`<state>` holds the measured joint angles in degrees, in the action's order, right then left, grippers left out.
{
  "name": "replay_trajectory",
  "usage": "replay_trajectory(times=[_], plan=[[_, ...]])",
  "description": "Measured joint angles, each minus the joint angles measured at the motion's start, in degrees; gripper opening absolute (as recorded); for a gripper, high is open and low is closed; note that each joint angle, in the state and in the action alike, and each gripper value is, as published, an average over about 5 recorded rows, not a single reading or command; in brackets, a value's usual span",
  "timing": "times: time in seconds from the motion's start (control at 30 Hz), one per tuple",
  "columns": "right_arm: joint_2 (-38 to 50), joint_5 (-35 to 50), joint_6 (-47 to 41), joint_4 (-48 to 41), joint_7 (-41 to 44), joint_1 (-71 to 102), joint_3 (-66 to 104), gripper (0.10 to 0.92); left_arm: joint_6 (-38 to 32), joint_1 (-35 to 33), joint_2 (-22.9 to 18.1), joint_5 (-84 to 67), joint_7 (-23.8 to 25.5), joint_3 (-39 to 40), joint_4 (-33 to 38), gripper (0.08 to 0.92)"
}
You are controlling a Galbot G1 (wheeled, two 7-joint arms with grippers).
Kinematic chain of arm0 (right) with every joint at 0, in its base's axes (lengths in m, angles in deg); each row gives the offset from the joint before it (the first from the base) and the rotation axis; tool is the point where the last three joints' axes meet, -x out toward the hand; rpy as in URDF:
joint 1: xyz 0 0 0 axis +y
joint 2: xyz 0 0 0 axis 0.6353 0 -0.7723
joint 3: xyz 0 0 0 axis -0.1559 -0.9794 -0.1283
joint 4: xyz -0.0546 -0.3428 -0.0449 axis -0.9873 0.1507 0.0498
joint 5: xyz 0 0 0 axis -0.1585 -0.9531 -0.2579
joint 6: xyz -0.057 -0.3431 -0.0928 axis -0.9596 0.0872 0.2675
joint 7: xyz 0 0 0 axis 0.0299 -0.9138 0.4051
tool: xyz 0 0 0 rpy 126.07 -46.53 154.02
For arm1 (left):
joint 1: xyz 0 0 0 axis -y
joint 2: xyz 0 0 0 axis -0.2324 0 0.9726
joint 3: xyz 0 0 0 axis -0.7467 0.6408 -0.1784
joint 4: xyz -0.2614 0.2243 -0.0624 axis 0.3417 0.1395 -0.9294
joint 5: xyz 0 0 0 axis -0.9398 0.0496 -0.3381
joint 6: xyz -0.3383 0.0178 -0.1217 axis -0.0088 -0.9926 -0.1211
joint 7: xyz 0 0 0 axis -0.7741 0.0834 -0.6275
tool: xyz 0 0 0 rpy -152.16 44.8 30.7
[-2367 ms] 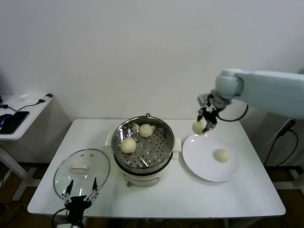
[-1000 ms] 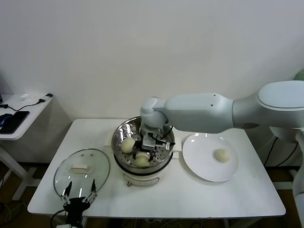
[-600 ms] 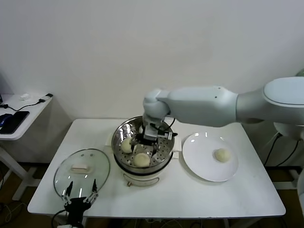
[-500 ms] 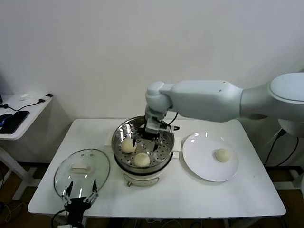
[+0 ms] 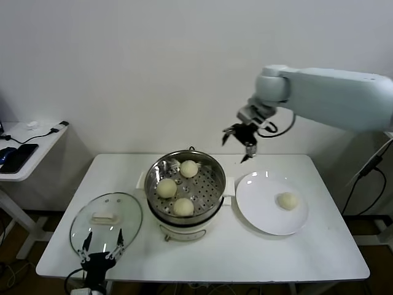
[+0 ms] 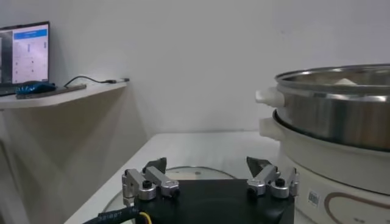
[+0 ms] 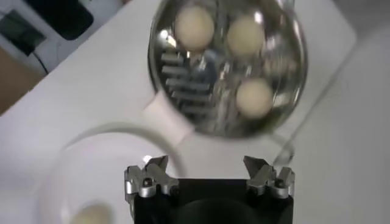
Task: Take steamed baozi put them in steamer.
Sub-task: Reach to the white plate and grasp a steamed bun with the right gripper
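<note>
Three baozi [image 5: 183,206] are seen inside the steamer [image 5: 185,192] at the middle of the counter [image 5: 245,252]; a fourth baozi [image 5: 287,200] is left on the plate [image 5: 264,215] to its right. The right end effector [image 5: 240,144] is held in the air above and between steamer and plate, fingers apart and empty. The left end effector [image 5: 100,250] is parked at the near left by the lid [image 5: 105,221], fingers apart.

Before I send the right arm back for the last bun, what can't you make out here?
- Left wrist view: the round stainless-steel steamer is cut by the edge; its rim hides all but one creamy white bun top.
- Right wrist view: the bottom edge cuts off part of the last pale bun on the flat white plate.
</note>
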<state>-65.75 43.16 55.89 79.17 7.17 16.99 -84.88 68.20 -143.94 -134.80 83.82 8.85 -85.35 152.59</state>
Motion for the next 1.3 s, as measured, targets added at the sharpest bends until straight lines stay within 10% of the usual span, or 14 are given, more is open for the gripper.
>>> replay_trajectory(times=[0.5, 1.3], plan=[[11.6, -8.2, -7.5, -6.9, -0.7, 14.9, 4.7, 0.823, 0.1, -1.1, -1.0, 0.8, 0.2, -0.3, 0.0, 0.823], [6.9, -20.3, -10.5, -20.9, -3.3, 38.9, 24.4, 0.811, 0.1, -2.2, -1.9, 1.4, 0.1, -0.3, -0.3, 0.823]])
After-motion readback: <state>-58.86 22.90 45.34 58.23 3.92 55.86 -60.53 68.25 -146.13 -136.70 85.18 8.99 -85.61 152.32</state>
